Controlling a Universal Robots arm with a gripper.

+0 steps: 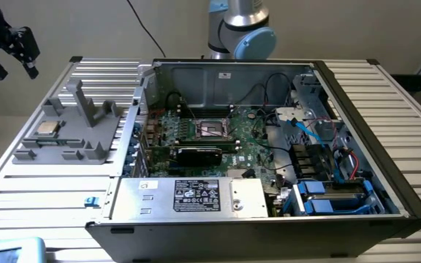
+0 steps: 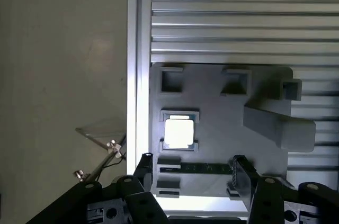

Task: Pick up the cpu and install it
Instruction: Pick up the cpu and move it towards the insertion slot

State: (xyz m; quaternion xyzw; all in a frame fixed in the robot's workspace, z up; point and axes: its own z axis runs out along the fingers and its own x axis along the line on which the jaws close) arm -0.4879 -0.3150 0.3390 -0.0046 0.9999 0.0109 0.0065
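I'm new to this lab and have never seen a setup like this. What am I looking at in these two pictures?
A robot arm works at a slatted metal table. One picture comes from a camera off the arm; the other looks down from a camera on its wrist. On the table stand an open computer case and a grey plastic holder. The small square silver chip, the cpu, lies in that holder. The black two-fingered tool hangs above the holder, fingers open, holding nothing.
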